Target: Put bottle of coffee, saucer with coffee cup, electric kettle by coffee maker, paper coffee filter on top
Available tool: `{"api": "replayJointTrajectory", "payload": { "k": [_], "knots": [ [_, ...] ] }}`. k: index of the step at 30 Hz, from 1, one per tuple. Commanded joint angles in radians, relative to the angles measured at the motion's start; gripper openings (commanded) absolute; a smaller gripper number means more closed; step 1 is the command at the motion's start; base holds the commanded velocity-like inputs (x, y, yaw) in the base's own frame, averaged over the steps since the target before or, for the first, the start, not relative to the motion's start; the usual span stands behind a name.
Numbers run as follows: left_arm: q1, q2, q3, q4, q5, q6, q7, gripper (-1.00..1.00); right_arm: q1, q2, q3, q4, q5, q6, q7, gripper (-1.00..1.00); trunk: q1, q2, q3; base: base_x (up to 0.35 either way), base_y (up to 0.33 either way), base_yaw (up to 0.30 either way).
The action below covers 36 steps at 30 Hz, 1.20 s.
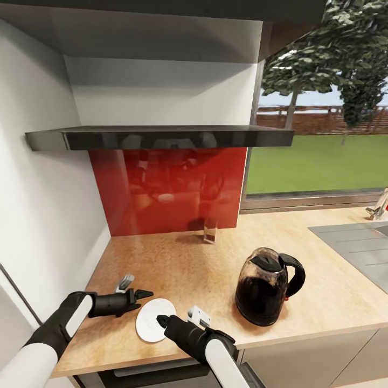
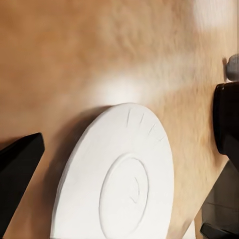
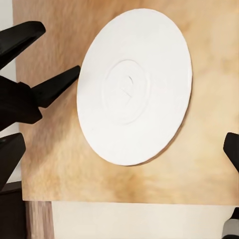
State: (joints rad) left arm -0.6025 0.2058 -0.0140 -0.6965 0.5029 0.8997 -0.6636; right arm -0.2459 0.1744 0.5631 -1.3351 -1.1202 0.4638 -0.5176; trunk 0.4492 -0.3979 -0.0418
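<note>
Both claws hover low over the saucer at lower centre of the head view: the left gripper, fingers parted and empty, reaches in from lower left; the right gripper noses onto its near rim, its spread unclear. Flat and round, the saucer has no long axis. Right of it the electric kettle stands upright on the wooden countertop, below a red backsplash.

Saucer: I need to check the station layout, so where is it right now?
In the head view the saucer lies flat on the wooden countertop near its front edge, between the left pincer and right pincer, left of the electric kettle.
</note>
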Motion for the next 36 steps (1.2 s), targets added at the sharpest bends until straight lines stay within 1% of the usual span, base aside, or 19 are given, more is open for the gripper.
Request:
{"api": "replayJointTrajectory", "payload": {
  "k": [1, 11, 14, 16, 18, 22, 36],
  "knots": [
    [0.000, 0.000, -0.003, 0.000, -0.009, 0.002, 0.001, 1.00, -0.001, 0.000, 0.000, -0.001, -0.008, 0.001, -0.009, 1.00, 0.001, -0.002, -0.003, 0.000, 0.000, 0.000],
    [0.000, -0.003, -0.003, -0.001, -0.008, 0.002, 0.001, 1.00, -0.001, 0.000, 0.000, 0.012, -0.010, -0.003, -0.009, 1.00, 0.001, -0.002, -0.003, 0.000, 0.000, 0.000],
    [0.000, -0.004, -0.003, -0.001, -0.008, 0.002, 0.001, 1.00, -0.001, 0.000, 0.000, 0.011, -0.010, -0.027, -0.011, 1.00, 0.001, -0.002, -0.003, 0.000, 0.000, 0.000],
    [0.000, -0.004, -0.003, -0.001, -0.007, 0.002, 0.001, 1.00, -0.001, 0.000, 0.000, 0.011, -0.010, -0.048, -0.021, 1.00, 0.001, -0.002, -0.003, 0.000, 0.000, 0.000],
    [0.000, -0.005, -0.003, -0.001, -0.007, 0.003, 0.001, 1.00, -0.001, 0.000, 0.000, 0.009, -0.009, -0.070, -0.050, 1.00, 0.001, -0.002, -0.003, 0.000, 0.000, 0.000],
    [0.000, -0.005, -0.003, -0.001, -0.007, 0.004, 0.001, 1.00, -0.001, 0.000, 0.000, 0.007, -0.009, -0.083, -0.082, 1.00, 0.001, -0.002, -0.003, 0.000, 0.000, 0.000],
    [0.000, -0.005, -0.003, 0.000, -0.007, 0.003, 0.001, 1.00, -0.002, 0.000, 0.000, -0.009, -0.009, -0.088, -0.096, 1.00, 0.001, -0.002, -0.003, 0.000, 0.000, 0.000]
  ]
}}
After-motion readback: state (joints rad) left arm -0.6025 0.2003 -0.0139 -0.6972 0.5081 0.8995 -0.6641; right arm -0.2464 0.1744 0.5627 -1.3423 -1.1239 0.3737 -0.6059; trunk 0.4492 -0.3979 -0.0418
